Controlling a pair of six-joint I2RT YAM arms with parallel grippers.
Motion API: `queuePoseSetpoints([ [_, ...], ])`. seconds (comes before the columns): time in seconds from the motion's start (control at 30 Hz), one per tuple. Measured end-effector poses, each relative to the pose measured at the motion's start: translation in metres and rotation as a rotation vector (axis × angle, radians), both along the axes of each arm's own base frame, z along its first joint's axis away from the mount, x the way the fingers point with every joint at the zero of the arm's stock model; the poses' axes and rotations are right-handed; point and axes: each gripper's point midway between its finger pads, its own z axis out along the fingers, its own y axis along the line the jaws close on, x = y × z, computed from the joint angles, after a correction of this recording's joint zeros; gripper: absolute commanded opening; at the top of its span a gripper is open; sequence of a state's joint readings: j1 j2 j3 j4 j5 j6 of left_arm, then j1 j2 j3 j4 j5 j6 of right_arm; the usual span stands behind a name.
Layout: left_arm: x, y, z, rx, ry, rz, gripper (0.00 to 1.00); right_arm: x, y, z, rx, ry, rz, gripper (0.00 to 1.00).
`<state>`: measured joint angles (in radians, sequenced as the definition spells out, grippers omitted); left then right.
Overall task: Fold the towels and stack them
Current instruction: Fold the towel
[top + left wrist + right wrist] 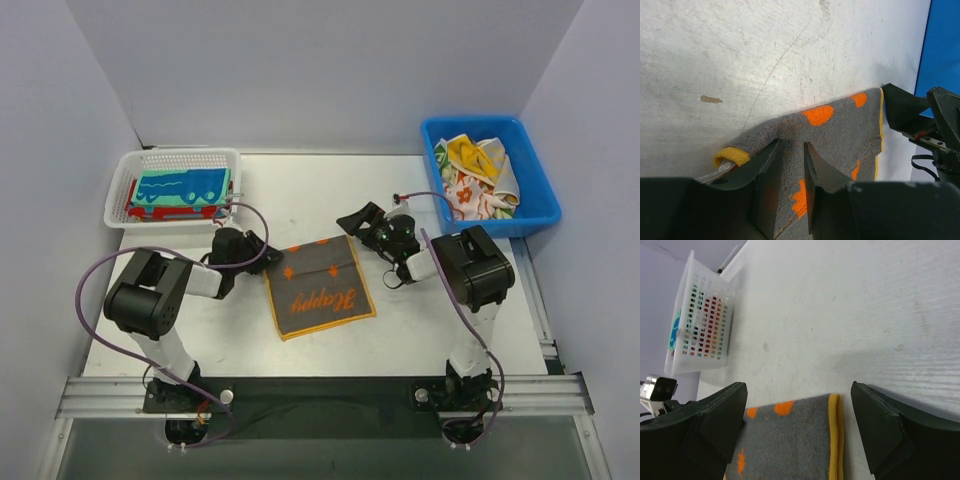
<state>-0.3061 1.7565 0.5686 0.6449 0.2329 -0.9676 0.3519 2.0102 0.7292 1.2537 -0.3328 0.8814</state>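
A grey towel [320, 287] with an orange border and orange lettering lies folded flat at the middle of the table. My left gripper [260, 246] is at its far left corner. In the left wrist view the fingers [792, 145] stand a narrow gap apart over the grey cloth [840, 125], pinching nothing. My right gripper [362, 220] hovers wide open at the far right corner. In its wrist view the jaws [799, 390] straddle the towel's yellow-orange edge [835, 440]. Teal and red folded towels [183, 187] are stacked in the white basket. More towels [478, 175] lie crumpled in the blue bin.
The white mesh basket [120, 185] stands at the far left, also seen in the right wrist view [702, 325]. The blue bin [530, 205] sits at the far right. Grey walls enclose the table on three sides. Cables loop beside both arms.
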Motion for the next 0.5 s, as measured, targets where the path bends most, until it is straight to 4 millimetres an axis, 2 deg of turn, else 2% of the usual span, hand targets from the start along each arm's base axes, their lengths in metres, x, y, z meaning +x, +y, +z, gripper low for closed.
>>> queuePoseSetpoints([
  [0.07,-0.001,-0.001,0.002,0.005,0.012,-0.004,0.35,-0.003,-0.002,0.003,-0.015,0.016,0.009,0.87],
  [0.17,-0.006,-0.004,0.009,0.021,0.034,-0.011,0.36,-0.009,0.002,0.02,-0.011,0.006,0.044,0.87],
  [0.23,-0.009,-0.008,0.025,0.033,0.021,-0.022,0.36,-0.013,0.007,0.036,-0.001,-0.014,0.068,0.87],
  [0.37,-0.015,-0.016,0.079,0.019,-0.092,-0.036,0.35,-0.03,0.025,0.067,0.025,-0.065,0.137,0.87],
  [0.43,-0.02,-0.019,0.099,0.01,-0.149,-0.04,0.35,-0.042,0.038,0.071,0.03,-0.071,0.176,0.87],
  [0.5,-0.031,-0.021,0.1,0.017,-0.161,-0.047,0.34,-0.059,0.055,0.066,0.028,-0.058,0.23,0.87],
])
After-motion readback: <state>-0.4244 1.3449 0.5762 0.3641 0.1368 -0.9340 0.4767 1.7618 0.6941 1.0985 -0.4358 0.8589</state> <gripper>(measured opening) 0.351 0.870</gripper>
